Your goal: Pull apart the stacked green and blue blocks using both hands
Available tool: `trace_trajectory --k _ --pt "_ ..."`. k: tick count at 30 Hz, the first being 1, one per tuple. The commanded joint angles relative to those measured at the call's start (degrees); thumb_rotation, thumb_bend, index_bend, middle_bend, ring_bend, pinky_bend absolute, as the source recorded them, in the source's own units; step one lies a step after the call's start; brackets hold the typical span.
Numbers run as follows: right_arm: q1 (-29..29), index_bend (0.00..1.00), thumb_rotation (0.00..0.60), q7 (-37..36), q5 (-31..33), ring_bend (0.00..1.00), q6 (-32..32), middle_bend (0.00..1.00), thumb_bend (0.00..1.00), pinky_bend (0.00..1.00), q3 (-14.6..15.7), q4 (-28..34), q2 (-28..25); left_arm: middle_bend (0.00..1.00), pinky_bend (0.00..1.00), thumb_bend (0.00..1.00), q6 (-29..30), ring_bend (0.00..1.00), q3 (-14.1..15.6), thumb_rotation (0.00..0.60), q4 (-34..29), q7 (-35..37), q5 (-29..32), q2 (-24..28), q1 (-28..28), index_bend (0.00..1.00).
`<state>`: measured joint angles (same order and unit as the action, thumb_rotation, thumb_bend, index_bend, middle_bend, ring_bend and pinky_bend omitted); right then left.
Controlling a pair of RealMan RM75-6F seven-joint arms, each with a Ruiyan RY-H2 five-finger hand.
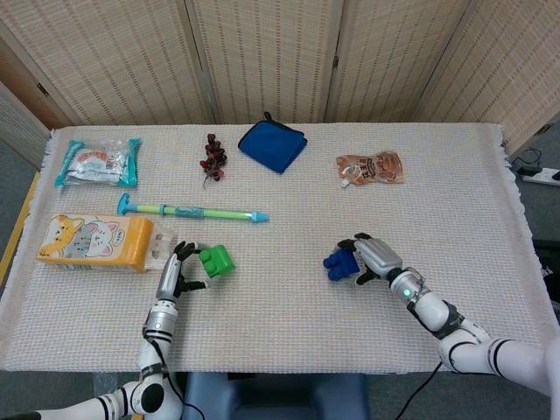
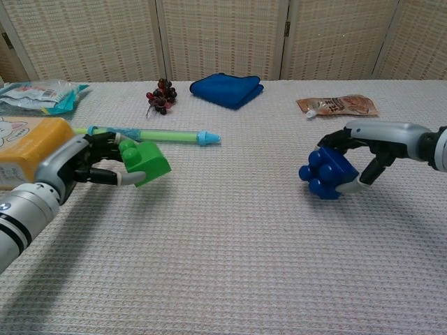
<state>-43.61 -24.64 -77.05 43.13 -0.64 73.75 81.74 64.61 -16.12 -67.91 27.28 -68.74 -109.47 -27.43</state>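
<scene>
Blocks are separated: green block (image 2: 143, 162) is grasped in the left hand (image 2: 77, 166) low over the desk (image 1: 289, 324), blue block (image 2: 328, 171) is grasped by the right hand's (image 2: 374, 143) fingers, well apart. Only setting down and release look left. Nearby, a syringe toy (image 1: 192, 211) and yellow box (image 1: 92, 243) are seen; nothing is judged obstructing.

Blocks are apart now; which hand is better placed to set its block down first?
Probably right: the right hand holds the blue block lower over the table.
</scene>
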Motion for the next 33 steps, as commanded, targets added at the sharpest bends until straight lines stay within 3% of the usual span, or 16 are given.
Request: trace_trajectory --k 1,3,6,9,15,21,24,27,31,33 --pt "-0.2 0.04 0.600 -1.7 -1.5 0.10 -1.1 0.03 0.34 0.00 -0.2 0.8 -1.1 0.44 0.00 0.44 -2.5 0.09 1.3 0.600 -0.4 0.8 -1.4 1.5 -0.6 0.33" --pt "-0.1 0.00 0.600 -2.2 -1.9 0.03 -0.8 0.00 0.34 0.00 -0.5 1.0 -1.5 0.18 0.00 0.41 -4.0 0.00 1.8 0.600 -0.6 1.0 -1.7 2.4 -0.9 0.16" --pt "0.2 0.00 0.600 -2.9 -2.1 0.00 -0.5 0.00 0.34 0.00 -1.0 1.5 -2.0 0.01 0.00 0.36 -5.0 0.00 2.6 0.600 -0.9 1.2 -3.0 3.3 -1.4 0.05" --pt "0.3 0.00 0.600 -3.2 -2.5 0.00 -0.4 0.00 0.34 0.00 -1.2 2.3 -2.9 0.00 0.00 0.35 -3.4 0.00 3.1 0.600 -0.2 1.0 -5.2 3.2 -1.6 0.00" --pt "0.6 0.00 0.600 -4.0 -3.7 0.00 -0.2 0.00 0.34 0.00 -1.6 6.2 -6.3 0.00 0.00 0.32 -2.2 0.00 3.3 0.600 -0.8 0.8 -6.9 4.1 -1.9 0.00" --pt "2.4 0.00 0.600 -1.7 -6.4 0.00 5.1 0.00 0.34 0.00 -2.0 11.8 -11.2 0.00 0.00 0.32 -0.2 0.00 4.2 0.600 -6.8 -3.2 -10.1 10.0 -1.7 0.00" --pt "4.7 0.00 0.600 4.8 -7.2 0.00 9.8 0.00 0.34 0.00 -1.7 14.4 -13.6 0.00 0.00 0.32 -0.6 0.00 5.8 0.600 -13.1 -6.8 -12.0 17.0 -1.2 0.00" --pt "8.7 0.00 0.600 17.1 -5.8 0.00 16.1 0.00 0.34 0.00 -1.1 16.8 -14.3 0.00 0.00 0.32 -0.3 0.00 8.3 0.600 -19.3 -9.3 -14.2 25.1 0.2 0.03" --pt "16.2 0.00 0.600 38.0 0.1 0.00 27.2 0.00 0.34 0.00 -0.5 18.9 -10.9 0.00 0.00 0.32 3.0 0.00 13.2 0.600 -23.7 -15.8 -18.9 34.7 3.5 0.05" --pt "19.3 0.00 0.600 45.4 3.0 0.00 31.6 0.00 0.34 0.00 -0.2 19.8 -8.4 0.00 0.00 0.32 6.3 0.00 15.4 0.600 -24.7 -24.0 -19.9 38.8 6.4 0.05"
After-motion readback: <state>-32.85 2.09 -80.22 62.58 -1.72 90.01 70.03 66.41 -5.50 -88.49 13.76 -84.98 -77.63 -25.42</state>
